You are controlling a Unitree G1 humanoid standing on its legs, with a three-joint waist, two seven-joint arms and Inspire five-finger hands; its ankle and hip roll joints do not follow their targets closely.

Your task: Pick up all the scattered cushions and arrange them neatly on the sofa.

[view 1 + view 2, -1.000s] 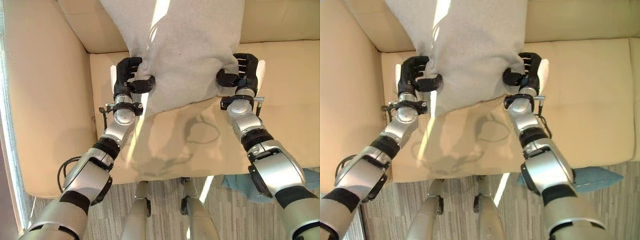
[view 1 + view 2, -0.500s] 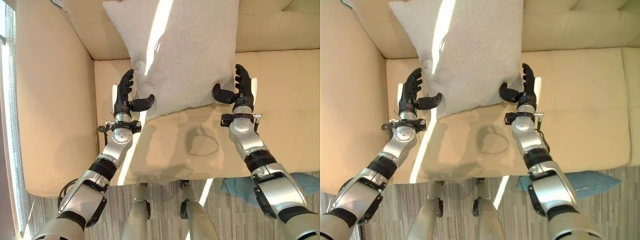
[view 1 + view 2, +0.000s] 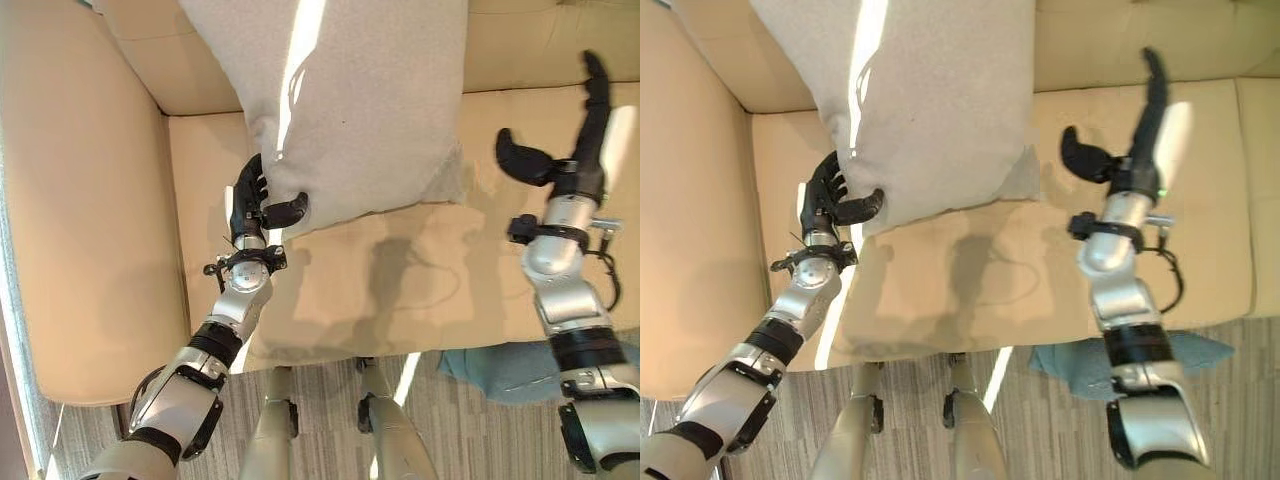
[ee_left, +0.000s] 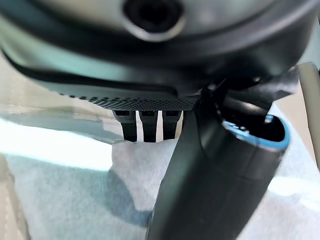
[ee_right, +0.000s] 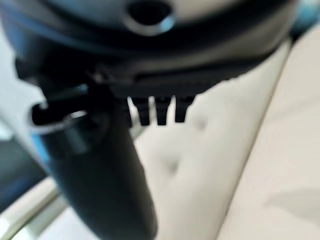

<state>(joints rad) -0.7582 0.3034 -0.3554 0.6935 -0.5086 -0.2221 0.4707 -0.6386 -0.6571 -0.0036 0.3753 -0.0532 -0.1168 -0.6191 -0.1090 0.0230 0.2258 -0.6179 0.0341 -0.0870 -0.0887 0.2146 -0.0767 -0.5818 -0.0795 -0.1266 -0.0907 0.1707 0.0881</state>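
Observation:
A large grey cushion [image 3: 360,110] leans upright against the backrest of the beige sofa [image 3: 420,290], its lower edge on the left seat. My left hand [image 3: 250,200] is at the cushion's lower left corner, with its thumb across the front edge and its fingers nearly straight along its left edge. In the left wrist view the thumb [image 4: 210,180] lies on the grey fabric [image 4: 75,200]. My right hand [image 3: 578,165] is held open above the seat, off to the right of the cushion and apart from it. A teal cushion [image 3: 500,365] lies on the floor by the sofa's front edge, under my right arm.
The sofa's wide left armrest [image 3: 80,200] borders the seat beside my left arm. A strip of sunlight runs down the cushion and the seat. Striped grey carpet [image 3: 1040,430] lies in front of the sofa. The seat to the right [image 3: 1210,200] is bare.
My right hand has let go and swung to the right, away from the cushion, with its fingers straight. My left hand's fingers have opened wider at the lower left corner. The camera has shifted slightly.

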